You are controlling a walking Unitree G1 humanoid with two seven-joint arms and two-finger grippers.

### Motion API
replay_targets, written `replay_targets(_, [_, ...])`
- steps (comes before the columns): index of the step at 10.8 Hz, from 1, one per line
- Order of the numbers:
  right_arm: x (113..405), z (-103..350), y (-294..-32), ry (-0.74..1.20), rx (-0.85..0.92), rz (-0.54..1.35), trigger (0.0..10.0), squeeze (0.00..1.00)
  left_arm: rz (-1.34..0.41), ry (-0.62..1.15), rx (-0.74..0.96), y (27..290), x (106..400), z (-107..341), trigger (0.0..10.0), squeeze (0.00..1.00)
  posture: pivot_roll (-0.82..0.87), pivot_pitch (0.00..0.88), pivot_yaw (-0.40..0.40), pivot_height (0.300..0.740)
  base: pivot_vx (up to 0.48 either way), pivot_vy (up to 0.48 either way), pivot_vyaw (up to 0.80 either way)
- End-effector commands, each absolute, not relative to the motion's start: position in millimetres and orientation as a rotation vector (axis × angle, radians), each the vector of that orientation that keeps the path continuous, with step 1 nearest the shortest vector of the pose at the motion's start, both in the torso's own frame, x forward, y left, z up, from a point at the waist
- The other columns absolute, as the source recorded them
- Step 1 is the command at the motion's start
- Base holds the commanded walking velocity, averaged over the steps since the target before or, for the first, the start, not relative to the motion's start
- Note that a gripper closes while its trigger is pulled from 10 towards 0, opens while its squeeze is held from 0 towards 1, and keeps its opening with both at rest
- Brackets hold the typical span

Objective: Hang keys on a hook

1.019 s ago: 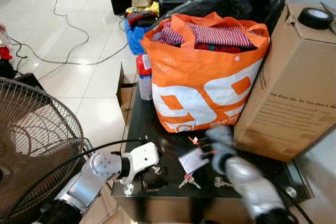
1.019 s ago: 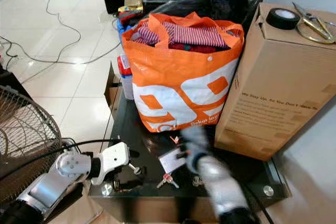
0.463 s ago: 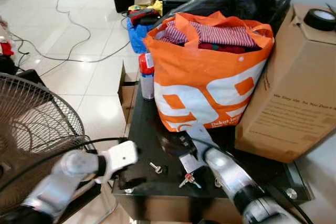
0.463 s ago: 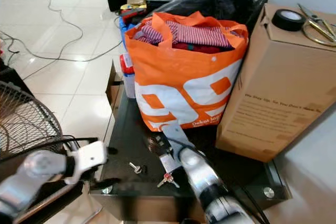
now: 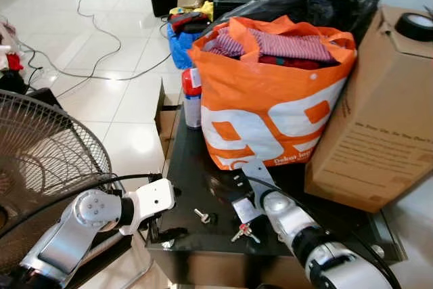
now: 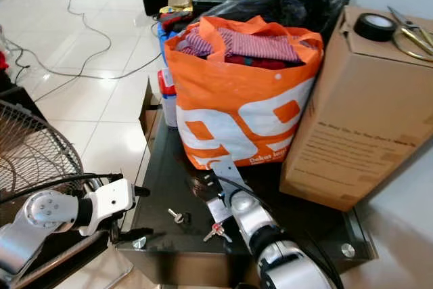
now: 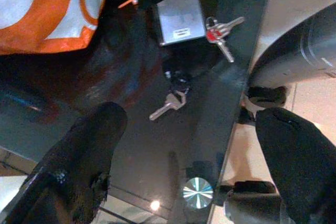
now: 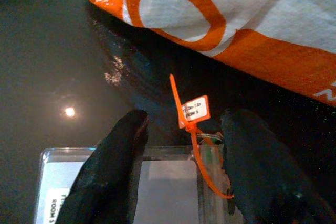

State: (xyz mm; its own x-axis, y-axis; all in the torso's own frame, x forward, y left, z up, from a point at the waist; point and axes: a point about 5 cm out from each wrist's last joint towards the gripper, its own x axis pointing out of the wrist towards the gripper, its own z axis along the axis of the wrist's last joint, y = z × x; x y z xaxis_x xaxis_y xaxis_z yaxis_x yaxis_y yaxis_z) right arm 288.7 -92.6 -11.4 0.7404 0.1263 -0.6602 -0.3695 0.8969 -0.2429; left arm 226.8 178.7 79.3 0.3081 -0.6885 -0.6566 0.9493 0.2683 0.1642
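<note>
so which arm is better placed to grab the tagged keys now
Right. The right tool sits open over the orange tag and clear card beside the orange bag; the left tool hangs at the table's front edge, farther off.

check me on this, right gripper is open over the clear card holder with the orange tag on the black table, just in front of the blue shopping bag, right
Not quite: the shopping bag is orange and white, not blue, as the left eye view shows. The rest holds: the right gripper is open over the clear card holder with the orange tag on the black table, just in front of that bag.
</note>
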Motion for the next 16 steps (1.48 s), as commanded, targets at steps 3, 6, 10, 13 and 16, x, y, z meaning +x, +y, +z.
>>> replay_targets(3, [293,-10,-99,0.705,-0.355,0.15,4.1,0.0,-1.176,0.548,0.612,187,218,86,10.0,0.0,0.02,0.057,-0.011,0.74,0.0,0.0,0.0])
replay_targets(6, [288,-14,-90,0.723,-0.302,0.17,0.5,0.0,-1.183,0.569,0.612,191,211,90,10.0,0.0,0.03,0.09,-0.012,0.74,0.0,0.0,0.0])
replay_targets(10, [286,-16,-87,0.727,-0.303,0.175,0.0,0.0,-1.185,0.586,0.61,191,205,90,10.0,0.0,0.03,0.104,-0.02,0.74,0.0,0.0,0.0])
replay_targets(13, [288,-14,-91,0.723,-0.303,0.16,0.0,0.0,-1.178,0.587,0.612,189,207,89,10.0,0.0,0.03,0.094,-0.024,0.74,0.0,0.0,0.0])
replay_targets(16, [293,-10,-95,0.715,-0.259,0.139,0.0,0.0,-1.176,0.574,0.612,184,211,87,10.0,0.0,0.02,0.072,-0.019,0.74,0.0,0.0,0.0])
